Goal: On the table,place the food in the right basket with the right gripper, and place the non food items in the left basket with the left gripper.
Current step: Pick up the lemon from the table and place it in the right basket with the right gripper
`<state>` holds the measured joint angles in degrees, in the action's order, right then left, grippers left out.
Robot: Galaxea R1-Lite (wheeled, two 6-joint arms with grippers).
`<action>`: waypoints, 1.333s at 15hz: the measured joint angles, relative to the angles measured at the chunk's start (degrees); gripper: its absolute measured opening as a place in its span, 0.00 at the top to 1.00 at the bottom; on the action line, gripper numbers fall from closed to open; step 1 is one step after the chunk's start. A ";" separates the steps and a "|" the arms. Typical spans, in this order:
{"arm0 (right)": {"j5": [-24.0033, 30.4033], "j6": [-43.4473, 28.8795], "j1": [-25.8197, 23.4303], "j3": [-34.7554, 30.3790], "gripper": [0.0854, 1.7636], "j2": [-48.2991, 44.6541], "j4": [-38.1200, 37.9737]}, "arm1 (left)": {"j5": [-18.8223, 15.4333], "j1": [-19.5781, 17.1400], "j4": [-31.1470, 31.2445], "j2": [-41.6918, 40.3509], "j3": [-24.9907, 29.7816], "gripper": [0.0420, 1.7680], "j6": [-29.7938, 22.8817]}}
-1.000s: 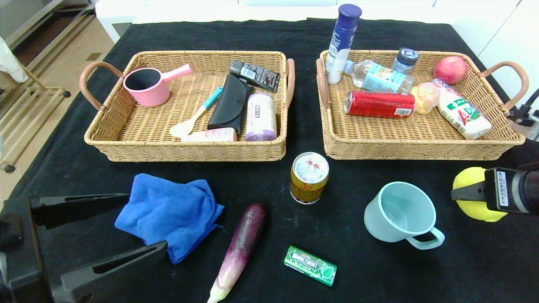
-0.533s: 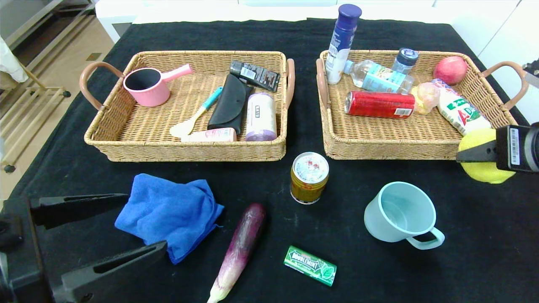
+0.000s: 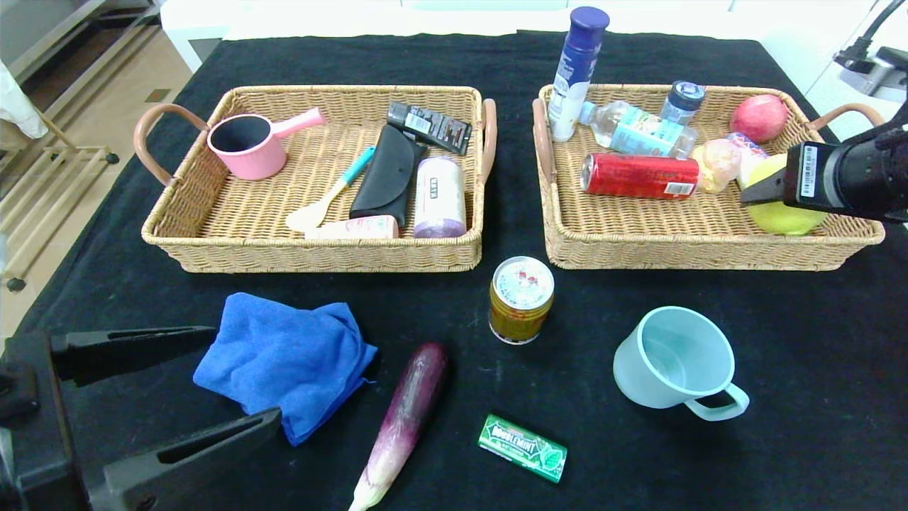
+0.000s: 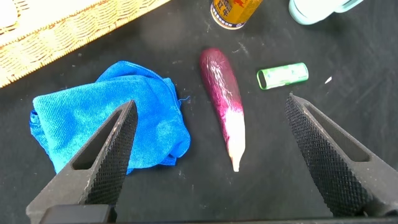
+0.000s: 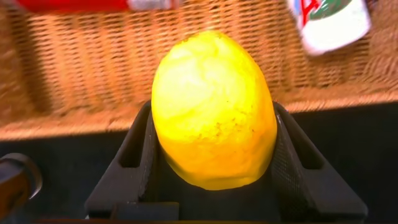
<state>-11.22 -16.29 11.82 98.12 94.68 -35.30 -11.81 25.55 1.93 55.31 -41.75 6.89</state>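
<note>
Both baskets already held several items. A blue cloth (image 3: pixel 284 362), eggplant (image 3: pixel 404 419), can (image 3: pixel 521 298), gum pack (image 3: pixel 523 447) and mint cup (image 3: pixel 674 358) remained on the bench. The right gripper (image 3: pixel 770 195) had its jaws clamped on a lemon (image 5: pixel 214 109) over the right basket (image 3: pixel 709 245), near its front right corner. The left gripper (image 4: pixel 208 149) hung beside the cloth, jaws wide apart, holding nothing.

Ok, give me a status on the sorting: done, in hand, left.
Done: both baskets already hold items, such as the pink pot on the left and the red can on the right. In hand: right pincer carries a lemon over the right basket. Left: blue cloth, eggplant, tin can, mug, gum pack. Left pincer open by the cloth.
</note>
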 joint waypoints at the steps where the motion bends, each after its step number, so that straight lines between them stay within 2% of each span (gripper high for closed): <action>1: -0.02 0.91 -1.00 0.55 0.43 0.99 0.90 | 0.02 0.00 0.00 -0.02 0.00 0.03 0.02; 4: 0.45 1.38 -2.62 0.83 0.43 2.95 6.91 | 0.02 0.05 0.00 -0.07 0.00 0.03 0.02; 7: 0.45 2.04 -3.40 1.30 0.43 4.71 7.86 | 0.00 0.00 0.00 -0.10 0.00 0.03 0.02; 13: 0.45 2.05 -3.62 1.44 0.23 5.86 8.24 | 0.02 -0.06 0.00 -0.11 0.00 0.03 0.02; 20: 0.02 2.21 -1.60 1.11 0.12 4.01 6.56 | 0.00 -0.04 -0.02 -0.13 0.00 0.03 0.02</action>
<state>-11.19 -14.08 10.23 99.23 98.70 -28.75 -11.81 25.51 1.90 55.17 -41.75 6.91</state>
